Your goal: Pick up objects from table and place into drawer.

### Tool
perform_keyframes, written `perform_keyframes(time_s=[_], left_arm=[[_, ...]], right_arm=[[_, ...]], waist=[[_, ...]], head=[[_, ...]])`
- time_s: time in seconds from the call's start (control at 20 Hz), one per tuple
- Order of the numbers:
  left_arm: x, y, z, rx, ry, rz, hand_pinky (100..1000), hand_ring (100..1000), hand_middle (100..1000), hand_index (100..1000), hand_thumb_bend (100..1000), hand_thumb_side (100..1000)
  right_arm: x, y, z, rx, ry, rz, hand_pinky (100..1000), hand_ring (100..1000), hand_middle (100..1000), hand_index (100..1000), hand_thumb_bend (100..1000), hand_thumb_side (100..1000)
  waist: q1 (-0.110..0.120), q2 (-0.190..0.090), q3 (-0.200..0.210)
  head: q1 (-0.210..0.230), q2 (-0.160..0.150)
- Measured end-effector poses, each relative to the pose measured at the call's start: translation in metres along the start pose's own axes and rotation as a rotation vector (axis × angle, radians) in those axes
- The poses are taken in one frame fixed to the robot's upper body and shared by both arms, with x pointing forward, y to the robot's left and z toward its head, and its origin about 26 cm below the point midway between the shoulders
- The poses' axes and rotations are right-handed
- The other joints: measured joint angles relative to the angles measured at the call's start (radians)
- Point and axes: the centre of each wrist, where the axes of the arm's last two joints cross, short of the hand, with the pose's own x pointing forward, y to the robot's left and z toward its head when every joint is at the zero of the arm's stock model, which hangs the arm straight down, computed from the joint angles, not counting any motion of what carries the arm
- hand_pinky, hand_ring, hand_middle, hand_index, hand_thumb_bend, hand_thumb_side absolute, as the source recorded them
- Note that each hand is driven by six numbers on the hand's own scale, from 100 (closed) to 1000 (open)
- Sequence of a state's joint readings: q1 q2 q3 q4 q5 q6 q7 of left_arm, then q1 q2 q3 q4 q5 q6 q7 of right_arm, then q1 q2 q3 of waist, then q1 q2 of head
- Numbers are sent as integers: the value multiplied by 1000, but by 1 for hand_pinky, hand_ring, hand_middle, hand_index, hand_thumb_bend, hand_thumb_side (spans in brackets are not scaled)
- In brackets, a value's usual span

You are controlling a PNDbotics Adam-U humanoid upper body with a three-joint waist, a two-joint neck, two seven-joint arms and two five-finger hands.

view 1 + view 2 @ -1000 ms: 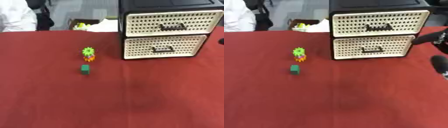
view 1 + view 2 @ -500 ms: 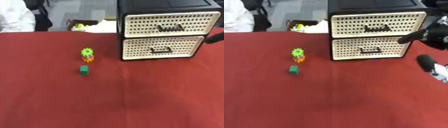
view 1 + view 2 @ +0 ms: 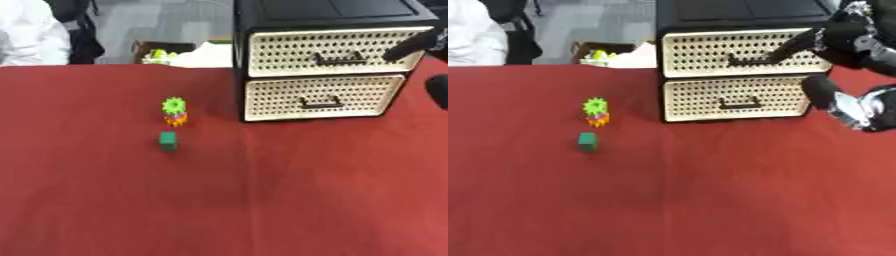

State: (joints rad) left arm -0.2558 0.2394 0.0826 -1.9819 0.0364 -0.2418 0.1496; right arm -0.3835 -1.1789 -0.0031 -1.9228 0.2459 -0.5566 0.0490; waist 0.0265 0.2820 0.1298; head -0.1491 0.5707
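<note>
While toys lie unmoved, right hand (image 3: 846, 42) has advanced — fingers straight, apart, fingertip short of upper drawer (image 3: 741, 53) handle.

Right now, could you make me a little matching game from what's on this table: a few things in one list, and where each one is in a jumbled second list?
Things:
1. green block
2. green gear toy
3. right hand
4. lower drawer

Places:
A. reaching toward the upper drawer's handle
B. shut, under the upper drawer
C. nearest the camera, on the red cloth
D. stacked on an orange piece

Pairs: 1-C, 2-D, 3-A, 4-B
</note>
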Motion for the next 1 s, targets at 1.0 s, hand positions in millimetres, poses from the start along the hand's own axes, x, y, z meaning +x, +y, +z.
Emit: perform_keyframes(time_s=[1.0], left_arm=[[0, -6, 0, -34, 7, 29, 705, 702, 666, 769, 100, 861]], right_arm=[[-51, 5, -3, 43, 149, 57, 100, 100, 100, 757, 100, 1000]], waist=[[-14, -1, 31]], head=[[-28, -1]])
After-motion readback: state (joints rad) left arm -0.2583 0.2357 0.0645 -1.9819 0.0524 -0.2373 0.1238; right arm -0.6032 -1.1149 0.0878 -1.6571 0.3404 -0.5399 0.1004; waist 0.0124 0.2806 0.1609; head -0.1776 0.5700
